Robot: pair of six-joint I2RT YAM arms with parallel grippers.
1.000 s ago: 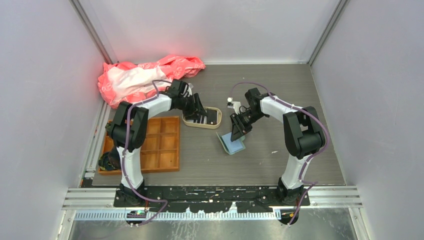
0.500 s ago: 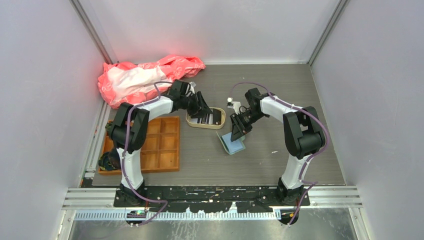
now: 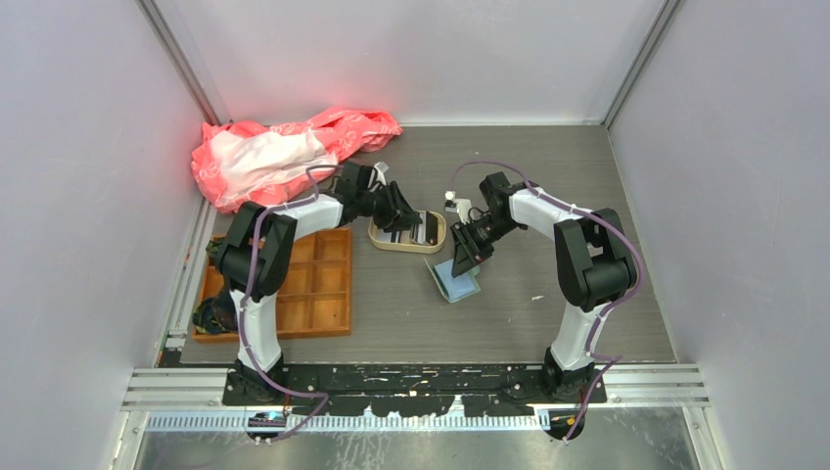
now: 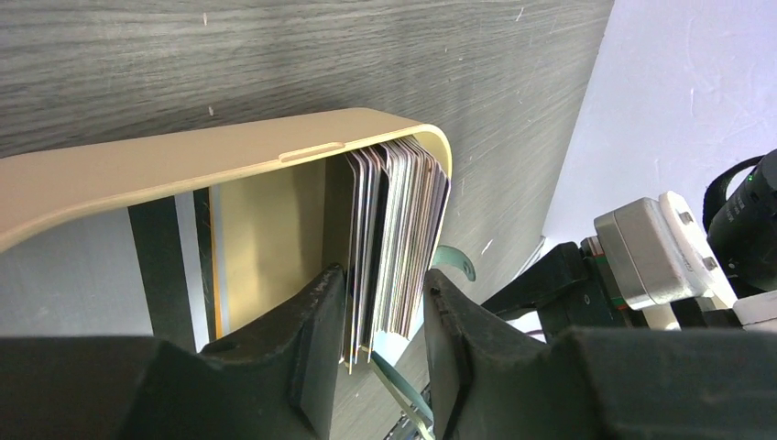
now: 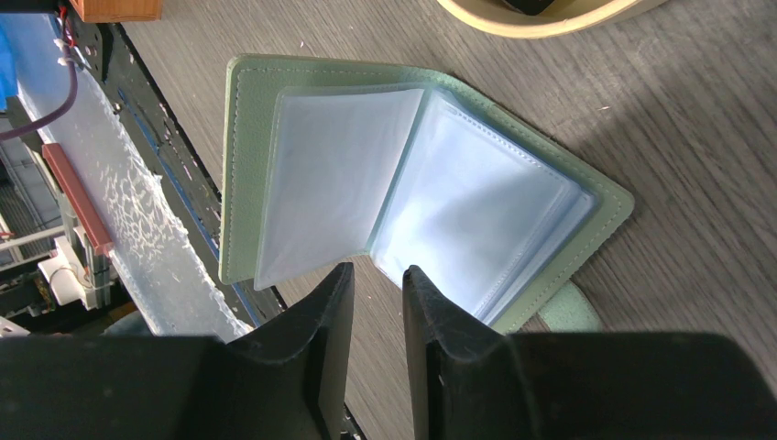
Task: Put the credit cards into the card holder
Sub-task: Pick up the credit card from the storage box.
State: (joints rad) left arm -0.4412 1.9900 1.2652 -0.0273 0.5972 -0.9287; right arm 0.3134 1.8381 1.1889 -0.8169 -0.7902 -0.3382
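Note:
A stack of credit cards (image 4: pixel 399 238) stands on edge at one end of a beige tray (image 4: pixel 183 165). In the top view the cards (image 3: pixel 416 228) show as dark and pale stripes. My left gripper (image 4: pixel 383 280) straddles the stack, open; one finger touches the cards and a thin gap remains at the other. The left gripper (image 3: pixel 399 217) reaches into the tray (image 3: pixel 431 245). The sage-green card holder (image 5: pixel 275 101) lies spread open, its pale blue clear pockets (image 5: pixel 476 211) fanned. My right gripper (image 5: pixel 377 270) sits at its near edge, narrowly open, with bare table between the fingers. The right gripper (image 3: pixel 468 253) hangs above the card holder (image 3: pixel 455 282).
An orange compartment tray (image 3: pixel 318 284) lies at the left, with dark items (image 3: pixel 210 313) at its outer end. A crumpled pink and white bag (image 3: pixel 274 152) fills the back left corner. The small white piece between the arms is part of the right wrist. Pale walls close in on three sides.
My left gripper has moved right, the beige tray has shifted right with it, and its fingers have narrowed around the card stack. The right arm and card holder have not moved.

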